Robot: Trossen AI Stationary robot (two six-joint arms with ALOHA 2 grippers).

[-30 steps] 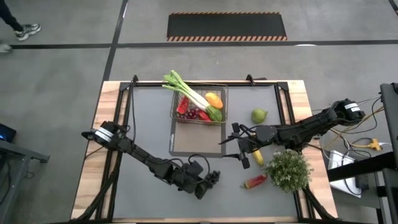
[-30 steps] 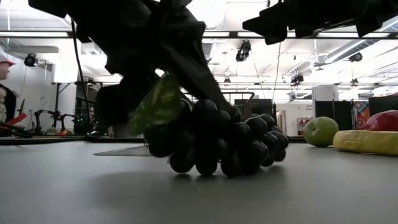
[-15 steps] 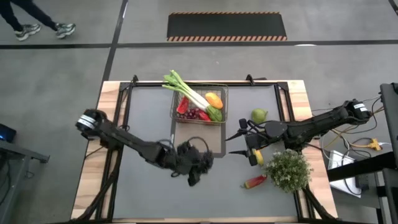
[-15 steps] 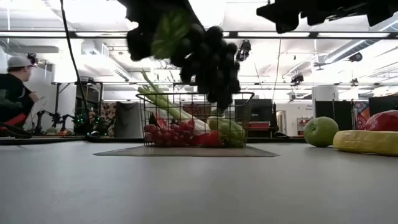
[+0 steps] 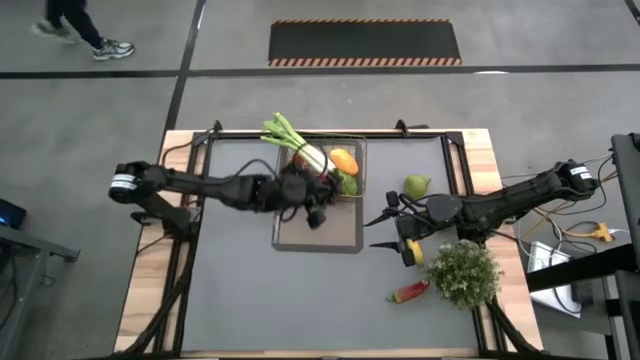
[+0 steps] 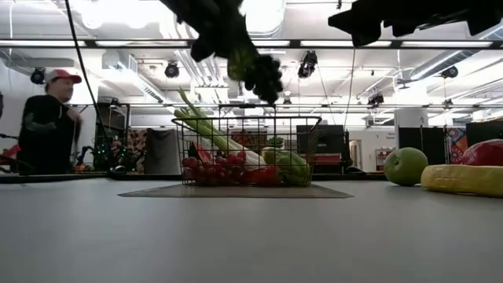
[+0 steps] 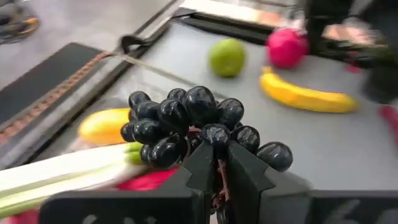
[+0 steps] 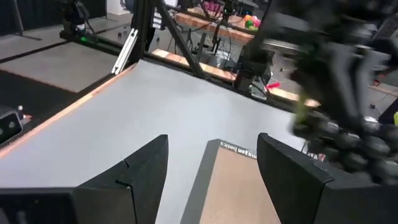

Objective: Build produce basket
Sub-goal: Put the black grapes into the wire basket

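Over the basket [image 5: 352, 165], left hand [image 7: 217, 163] grips grapes [image 7: 193, 124]

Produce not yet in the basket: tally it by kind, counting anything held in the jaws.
Grapes: 1 bunch, held by the left gripper above the basket
Pear: 1
Banana: 1, on the table beside the open right gripper
Red apple: 1
Red pepper: 1
Total: 5
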